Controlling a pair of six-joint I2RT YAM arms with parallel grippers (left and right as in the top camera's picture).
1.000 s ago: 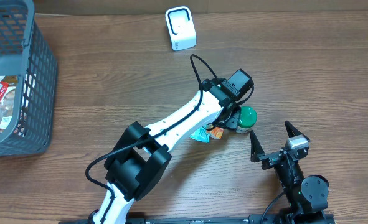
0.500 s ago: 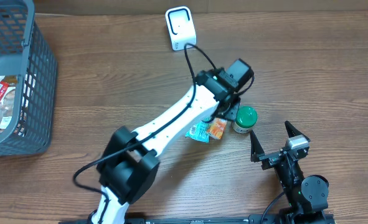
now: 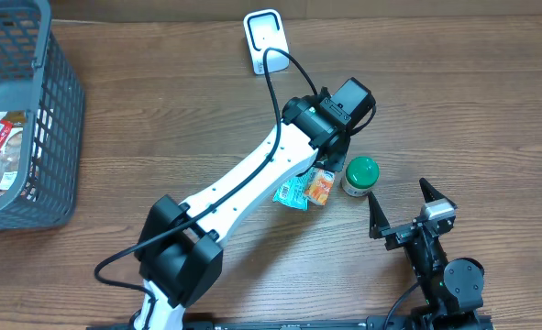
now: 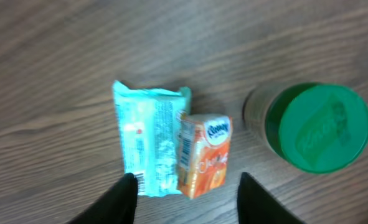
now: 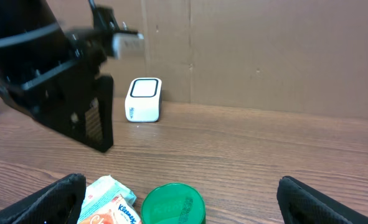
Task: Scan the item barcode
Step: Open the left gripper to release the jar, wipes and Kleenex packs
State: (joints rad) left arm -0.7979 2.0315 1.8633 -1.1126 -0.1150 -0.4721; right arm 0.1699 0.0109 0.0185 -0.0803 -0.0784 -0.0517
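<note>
Pick-up step, I judge: left end effector (image 4: 188, 180) hovers half-open, empty, above the carton (image 4: 203, 152); next, lower and close without catching the tissue pack (image 4: 149, 140) touching it

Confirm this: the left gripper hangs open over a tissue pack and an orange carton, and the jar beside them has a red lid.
The jar has a green lid, not red; the left wrist view shows it. The rest stands: the left gripper hangs open over the tissue pack and orange carton, the jar beside them.
</note>
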